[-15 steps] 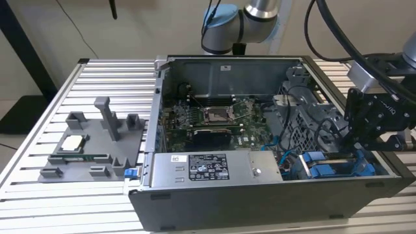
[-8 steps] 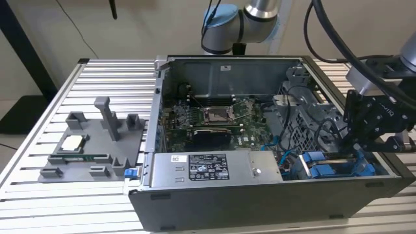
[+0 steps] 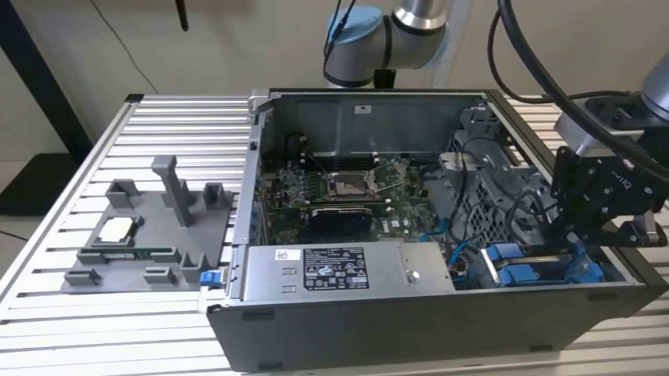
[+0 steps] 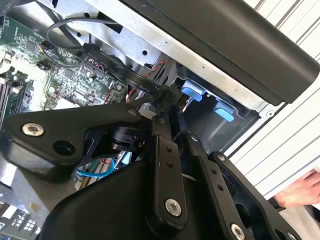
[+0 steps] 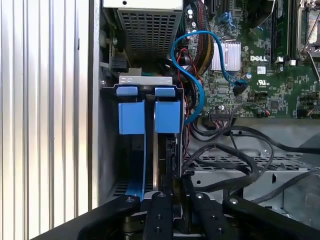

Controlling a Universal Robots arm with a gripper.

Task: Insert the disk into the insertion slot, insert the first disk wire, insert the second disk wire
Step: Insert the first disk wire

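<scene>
— Where is the end effector (image 5: 178, 192) right now?

— Down inside the open computer case (image 3: 418, 329), at the corner that holds the grey drive cage (image 5: 107, 150). In the exterior view its black body hangs just above the cage's blue fittings.

— Clenched or released?

— Clenched, as far as I can see. In both wrist views its two fingers (image 4: 162, 160) stand close together. The plug end of a black wire (image 4: 135, 81) sits right at their tips and looks gripped there.

— And the disk (image 5: 169, 150)?

— Straight ahead of the end effector, standing on edge in the insertion slot (image 5: 181, 125). The tab of its blue carrier (image 5: 167, 116) is at the end farthest from the end effector. A second blue carrier (image 5: 132, 117) sits in the neighbouring bay, just beside it.

— Any other wiring close by?

— A blue wire (image 5: 192, 75) loops from the motherboard (image 5: 260, 85) down to just beside the disk's carrier. More black wires lie across the perforated metal next to the end effector.

— What about the rest of the case?

— The grey labelled power-supply box (image 3: 334, 270) lies along the case wall, near the end effector, on the other side of the cage. The case stands on a slatted tabletop (image 3: 178, 125). A grey tray (image 3: 157, 227) of fixtures sits well apart from the end effector, beyond the far side of the case.
</scene>
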